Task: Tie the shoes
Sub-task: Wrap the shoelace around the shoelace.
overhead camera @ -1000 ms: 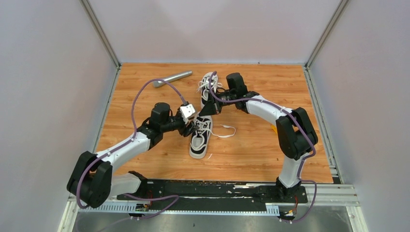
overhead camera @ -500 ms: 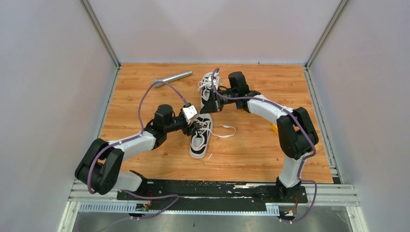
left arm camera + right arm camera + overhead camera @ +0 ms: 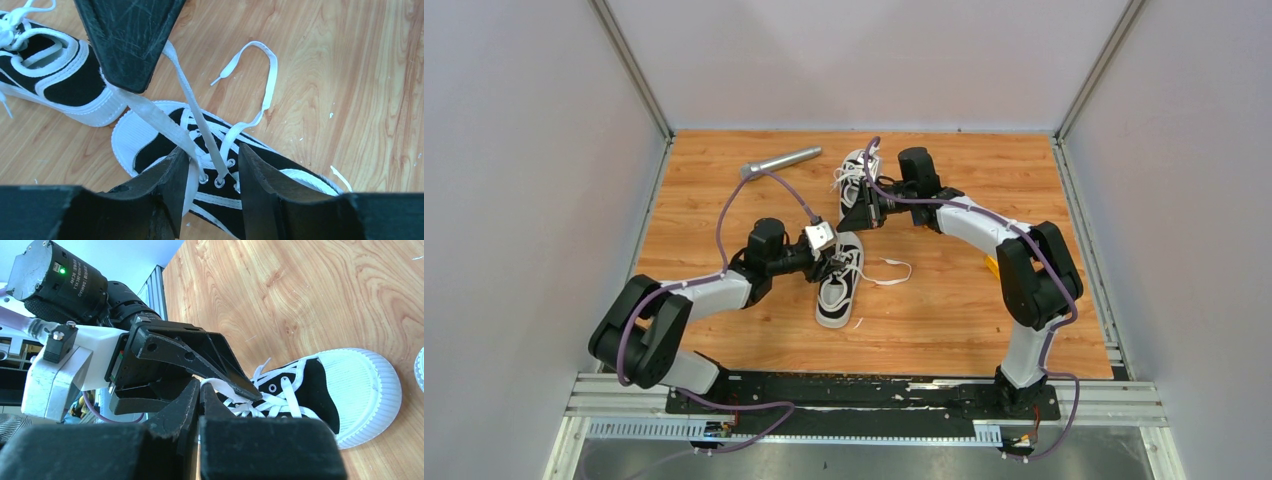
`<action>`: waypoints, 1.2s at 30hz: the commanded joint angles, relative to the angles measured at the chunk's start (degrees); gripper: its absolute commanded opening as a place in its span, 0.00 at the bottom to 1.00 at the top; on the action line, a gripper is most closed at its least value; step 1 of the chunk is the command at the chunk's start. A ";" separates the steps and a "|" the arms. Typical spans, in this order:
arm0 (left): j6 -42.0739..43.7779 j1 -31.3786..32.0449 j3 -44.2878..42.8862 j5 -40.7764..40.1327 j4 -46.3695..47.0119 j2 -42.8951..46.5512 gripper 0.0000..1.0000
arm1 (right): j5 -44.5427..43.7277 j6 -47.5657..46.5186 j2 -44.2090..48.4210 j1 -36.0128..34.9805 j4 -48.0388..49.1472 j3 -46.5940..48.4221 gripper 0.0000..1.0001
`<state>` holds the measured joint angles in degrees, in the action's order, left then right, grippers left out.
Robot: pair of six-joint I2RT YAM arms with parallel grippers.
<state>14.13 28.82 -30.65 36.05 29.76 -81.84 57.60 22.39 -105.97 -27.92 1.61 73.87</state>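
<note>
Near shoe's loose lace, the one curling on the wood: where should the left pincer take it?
Probably the straight stretch of the loose lace before its bend. Come from above, since it lies on the wood, with jaws across the flat band. The taut strands are already in the right pincer.

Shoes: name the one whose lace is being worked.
The near shoe, closer to the arm bases: the right gripper holds its lace up, and the jaws of the left gripper straddle its eyelets. Neither holds the far shoe.
</note>
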 commanded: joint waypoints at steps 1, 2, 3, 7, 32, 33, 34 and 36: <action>-1.26 0.27 -0.82 1.72 3.04 -1.33 0.48 | -0.08 1.34 1.30 0.41 3.31 -0.26 0.00; -1.32 0.27 -0.99 1.69 2.99 -1.49 0.47 | -0.14 1.34 1.30 0.41 3.32 -0.30 0.00; -1.52 0.27 -1.03 1.40 3.02 -1.72 0.47 | -0.25 1.39 1.30 0.39 3.32 -0.31 0.00; -1.65 0.27 -1.15 1.15 3.11 -1.98 0.43 | -0.46 1.43 1.47 0.52 3.32 -0.30 0.00; -3.06 0.27 -3.79 0.63 3.60 -4.45 0.29 | -0.66 1.43 1.13 0.91 3.23 -1.33 0.00; -3.06 0.27 -3.88 0.57 3.56 -4.59 0.29 | -0.65 1.43 1.00 0.93 3.23 -1.27 0.00; -3.17 0.27 -3.93 0.50 3.51 -4.62 0.27 | -0.71 1.43 0.95 0.94 3.23 -1.20 0.00; -3.33 0.27 -4.01 0.52 3.60 -4.64 0.24 | -0.65 1.43 0.99 0.99 3.23 -1.18 0.00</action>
<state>11.81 28.86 -32.42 36.93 30.79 -86.19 57.06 22.70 -105.97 -27.29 2.46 72.16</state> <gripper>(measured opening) 0.269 0.015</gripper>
